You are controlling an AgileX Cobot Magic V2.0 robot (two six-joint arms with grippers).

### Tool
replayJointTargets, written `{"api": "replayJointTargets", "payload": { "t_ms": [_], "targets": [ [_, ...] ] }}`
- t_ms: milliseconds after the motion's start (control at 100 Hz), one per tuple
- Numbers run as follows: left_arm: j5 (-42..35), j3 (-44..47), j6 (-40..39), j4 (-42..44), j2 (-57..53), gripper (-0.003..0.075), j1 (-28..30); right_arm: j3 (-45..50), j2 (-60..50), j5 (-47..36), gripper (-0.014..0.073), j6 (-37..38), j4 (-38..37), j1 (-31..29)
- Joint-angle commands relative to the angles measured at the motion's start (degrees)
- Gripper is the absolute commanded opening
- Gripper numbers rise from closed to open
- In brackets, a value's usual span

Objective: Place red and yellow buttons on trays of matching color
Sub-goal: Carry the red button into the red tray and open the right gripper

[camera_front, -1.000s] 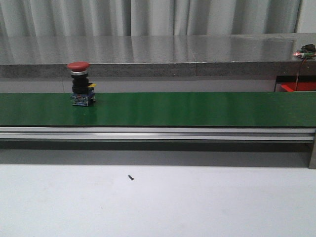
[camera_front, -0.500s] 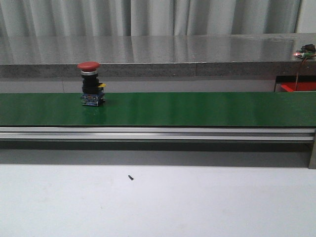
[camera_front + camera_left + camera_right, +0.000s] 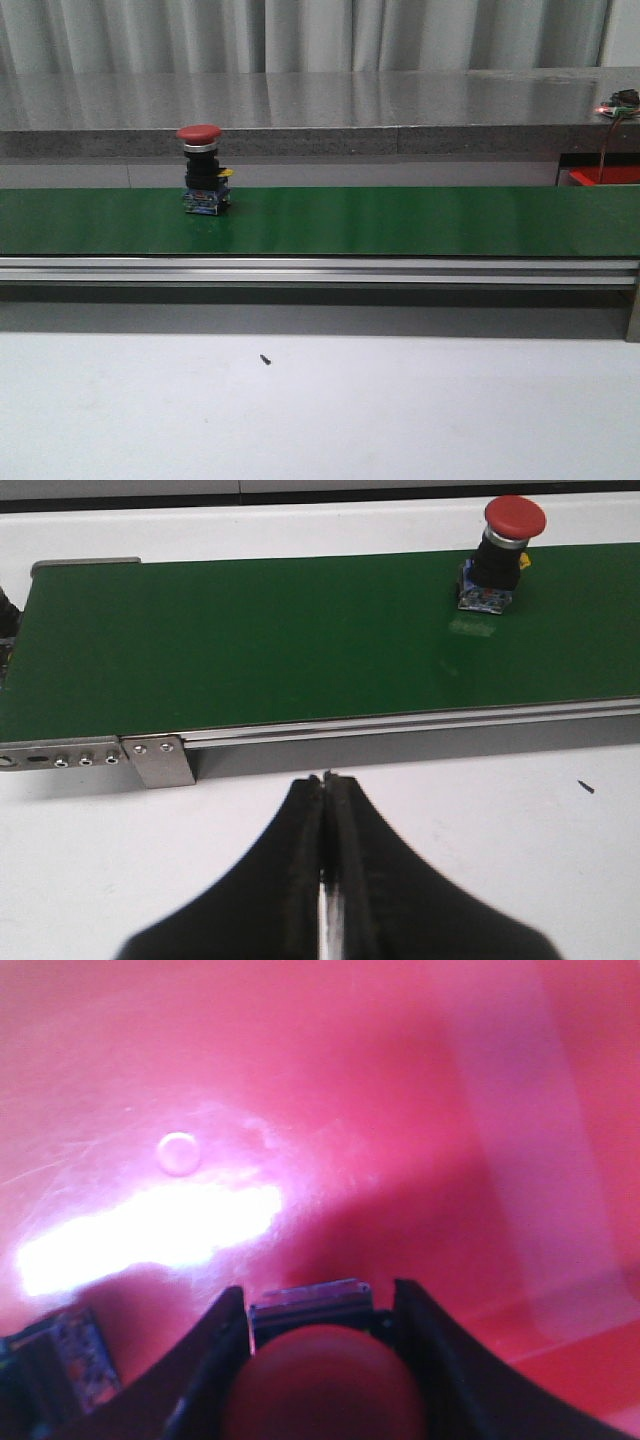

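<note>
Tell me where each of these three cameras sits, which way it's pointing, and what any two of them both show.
Front view: faces forward over the white table at the green belt; no arm shows.
Left wrist view: looks across the belt from the left gripper, jaws shut.
Right wrist view: looks down close into the red tray; the right gripper holds a red button.
Shared: front and left wrist views both show the belt's red button.

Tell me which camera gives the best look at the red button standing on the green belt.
The front view: the red button stands upright on the green belt, seen whole from the side. The left wrist view shows it smaller, near the frame's edge. The right wrist view does not show it, only a red tray.
</note>
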Motion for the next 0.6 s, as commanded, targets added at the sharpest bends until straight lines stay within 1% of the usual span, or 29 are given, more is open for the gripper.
{"api": "replayJointTargets", "payload": {
  "t_ms": [0,220,300,350,400,450,500,540,590],
  "targets": [
    [-4.11,-1.42,-0.25,-1.29,-0.24,-0.002,-0.42,-1.69,-3.19,-2.76,0.0246,0.54,-0.5,-0.88],
    [-4.01,-1.42,-0.25,-1.29,-0.24,-0.002,-0.42,-1.69,-3.03,-3.51,0.0246,0.74,-0.5,-2.15],
    [-4.01,-1.42,-0.25,-1.29,-0.24,-0.002,-0.42,-1.69,-2.96,-3.51,0.0266,0.74,-0.5,-2.52],
    [-4.01,-1.42,-0.25,-1.29,-0.24,-0.002,-0.42,-1.69,-2.96,-3.55,0.0314,0.74,-0.5,-2.65],
    [-4.01,-1.42,-0.25,-1.29,-0.24,-0.002,-0.42,-1.69,-2.96,-3.9,0.0393,0.69,-0.5,-2.66],
    [-4.11,-1.42,-0.25,-1.29,-0.24,-0.002,-0.42,-1.69,-2.96,-3.99,0.0495,0.69,-0.5,-2.66],
    [-4.11,-1.42,-0.25,-1.29,-0.24,-0.002,-0.42,-1.69,-2.96,-3.99,0.0563,0.69,-0.5,-2.66],
    [-4.11,-1.42,-0.25,-1.29,-0.24,-0.002,-0.42,-1.69,-3.13,-3.87,0.0594,0.69,-0.5,-2.66],
    [-4.11,-1.42,-0.25,-1.29,-0.24,-0.002,-0.42,-1.69,-3.51,-3.82,0.0597,0.69,-0.5,-2.66]
  ]
}}
